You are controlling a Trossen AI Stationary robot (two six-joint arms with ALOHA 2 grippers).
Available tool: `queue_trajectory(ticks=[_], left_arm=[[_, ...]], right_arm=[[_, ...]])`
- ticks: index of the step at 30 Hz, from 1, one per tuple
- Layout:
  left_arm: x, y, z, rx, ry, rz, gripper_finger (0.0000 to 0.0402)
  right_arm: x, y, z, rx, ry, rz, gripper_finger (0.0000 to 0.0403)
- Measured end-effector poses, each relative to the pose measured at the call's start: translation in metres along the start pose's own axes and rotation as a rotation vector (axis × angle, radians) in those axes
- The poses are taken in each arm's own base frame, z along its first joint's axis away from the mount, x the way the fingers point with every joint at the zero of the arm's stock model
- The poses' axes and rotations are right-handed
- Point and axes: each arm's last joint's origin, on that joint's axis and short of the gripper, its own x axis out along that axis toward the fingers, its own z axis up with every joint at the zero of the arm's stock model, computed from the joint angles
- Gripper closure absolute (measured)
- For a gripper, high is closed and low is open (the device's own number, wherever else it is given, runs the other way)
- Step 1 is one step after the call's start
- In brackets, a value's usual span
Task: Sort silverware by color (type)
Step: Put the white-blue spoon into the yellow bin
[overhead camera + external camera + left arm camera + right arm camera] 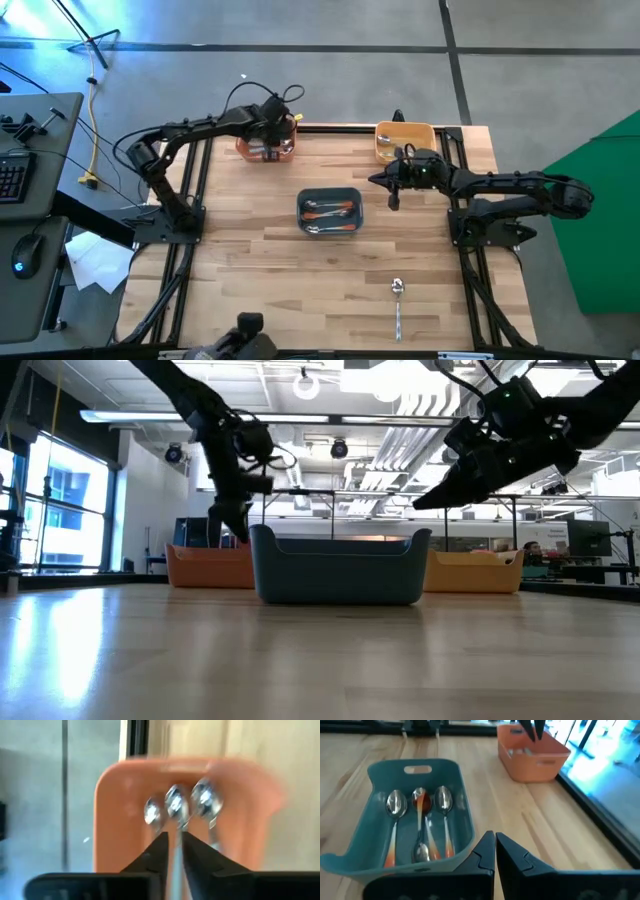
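Left gripper (pixel 171 851): poised over the orange bin (pixel 266 147) at the far left of the table, its fingers (pixel 159 851) closing over a thin silver spoon handle (pixel 174 857).
Orange bin contents: three shiny spoon bowls (pixel 176 803) lie side by side inside it (handle colours too blurred to tell).
Right gripper (pixel 495 851): raised above the table between the dark blue bin (pixel 330 212) and the yellow bin (pixel 405 140), fingers pressed together with nothing between them.
Dark blue bin: sits at the table's middle; it holds spoons with orange handles (pixel 420 820), three bowls pointing to the left and one the other way.
Yellow bin: at the far right edge of the table (pixel 260 270), just beside the right arm's wrist; something metal glints inside, too small to tell.
Lone spoon (pixel 398 305): plain silver, lying on the near right part of the table, well apart from all three bins.
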Motion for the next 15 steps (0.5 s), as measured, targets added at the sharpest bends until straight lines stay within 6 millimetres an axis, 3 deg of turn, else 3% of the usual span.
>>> queue_trajectory(ticks=[4,10,15], left_arm=[[-0.017,-0.013,0.0,-0.083,-0.111,0.023,0.0396],[-0.039,-0.052,-0.009,-0.267,-0.353,0.093,0.0394],[-0.057,-0.087,-0.011,-0.439,-0.674,0.13,0.0401]], right_arm=[[0.001,-0.003,0.01,0.063,0.07,-0.013,0.0403],[0.001,0.006,0.01,0.217,0.271,-0.055,0.0403],[-0.004,0.03,0.016,0.401,0.476,-0.053,0.0403]])
